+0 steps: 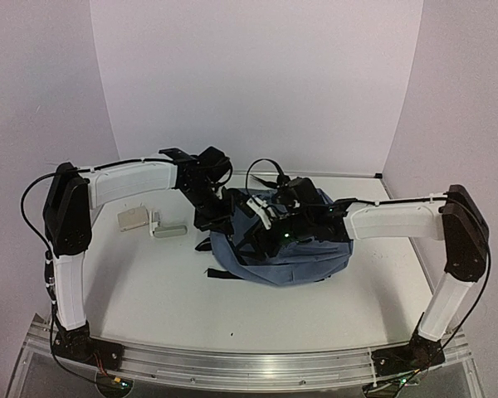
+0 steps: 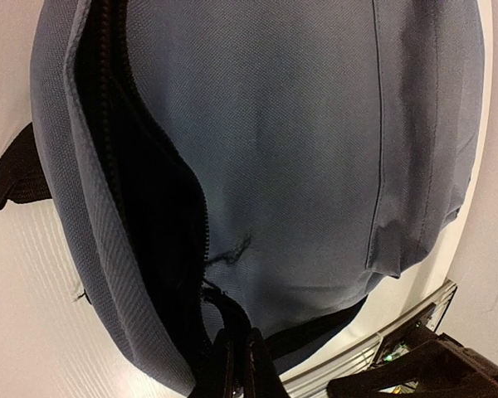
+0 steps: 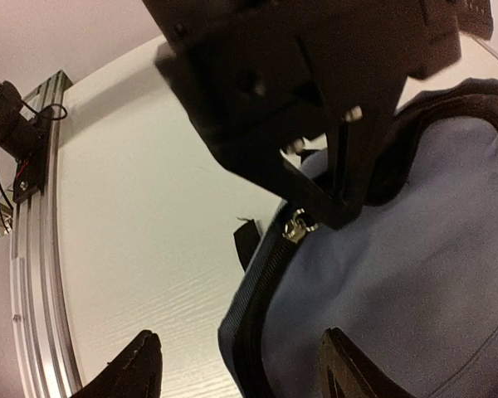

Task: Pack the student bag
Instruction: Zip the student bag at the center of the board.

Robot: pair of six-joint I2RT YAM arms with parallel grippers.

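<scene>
The student bag (image 1: pixel 286 253) lies mid-way across the white surface (image 1: pixel 149 290), with its main zipper (image 2: pixel 201 224) partly undone. The left pincer (image 2: pixel 236 356) is pinched shut on the student bag at the zipper edge. The right pincer (image 3: pixel 245 373) hangs above the bag's rim, spread wide and holding nothing.

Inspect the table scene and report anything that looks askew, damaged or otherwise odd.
The student bag lies flat with its main zip gaping open along one side. In the left wrist view a small puckered snag marks the fabric beside the zip; whether it is a tear I cannot tell. Nothing is spilled.
</scene>
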